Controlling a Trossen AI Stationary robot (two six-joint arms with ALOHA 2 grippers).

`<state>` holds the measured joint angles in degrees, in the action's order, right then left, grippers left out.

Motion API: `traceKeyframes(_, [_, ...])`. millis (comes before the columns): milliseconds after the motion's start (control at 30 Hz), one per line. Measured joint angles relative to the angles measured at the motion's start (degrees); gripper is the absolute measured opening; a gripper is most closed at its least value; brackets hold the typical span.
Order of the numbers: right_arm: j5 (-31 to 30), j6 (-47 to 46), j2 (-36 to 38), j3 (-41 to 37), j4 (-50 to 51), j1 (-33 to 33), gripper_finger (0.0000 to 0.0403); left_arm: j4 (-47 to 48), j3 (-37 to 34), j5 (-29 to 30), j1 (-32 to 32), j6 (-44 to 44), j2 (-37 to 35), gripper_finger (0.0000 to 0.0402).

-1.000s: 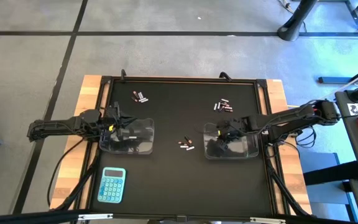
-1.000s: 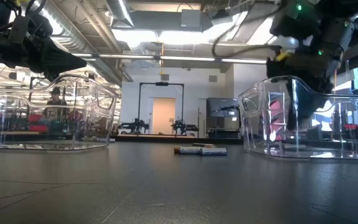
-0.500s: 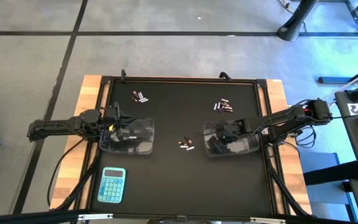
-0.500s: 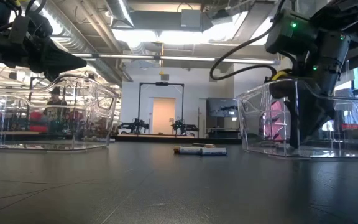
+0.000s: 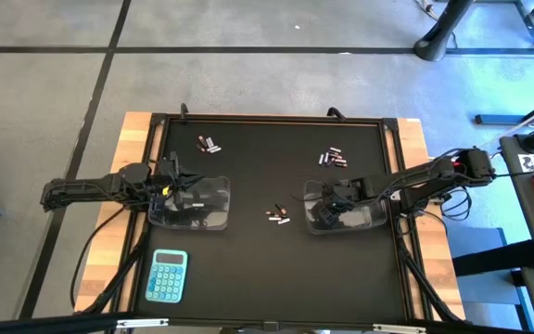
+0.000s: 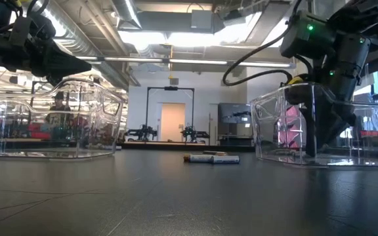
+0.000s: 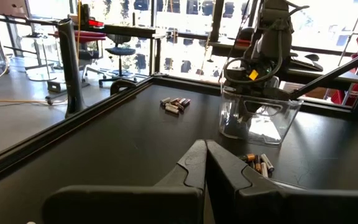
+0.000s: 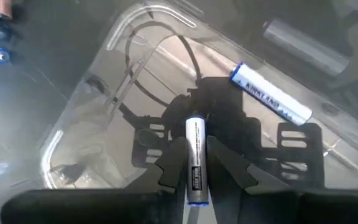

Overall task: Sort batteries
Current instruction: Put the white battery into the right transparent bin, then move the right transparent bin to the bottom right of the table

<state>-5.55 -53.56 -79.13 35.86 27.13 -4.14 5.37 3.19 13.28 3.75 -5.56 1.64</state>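
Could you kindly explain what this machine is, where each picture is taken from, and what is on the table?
It is a robot with two dark arms at a black table. One picture looks straight down, one looks level across the tabletop, and one comes from each wrist. On the table lie three loose battery clusters, two clear tubs and a blue calculator. The right gripper reaches into the right tub, a white battery between its fingers and another battery already in the tub. The left gripper is shut, empty, over the left tub.
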Motion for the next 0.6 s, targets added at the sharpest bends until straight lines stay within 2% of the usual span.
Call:
traceKeyframes(167, [0.6,3.7,0.1,0.1,0.5,0.0,0.0116,0.0,0.0,0.0,0.0,0.0,0.0,0.0000])
traceKeyframes(300, [0.6,9.4,1.8,3.6,3.4,0.0,0.0163,0.0,0.0,0.0,0.0,0.0,0.0,0.0000])
traceKeyframes(467, [0.7,16.8,4.8,12.2,15.1,0.0,0.0189,0.0,0.0,0.0,0.0,0.0,0.0,0.0000])
traceKeyframes(600, [10.4,25.7,5.6,17.6,25.2,0.0,0.0190,0.0,0.0,0.0,0.0,0.0,0.0,0.0000])
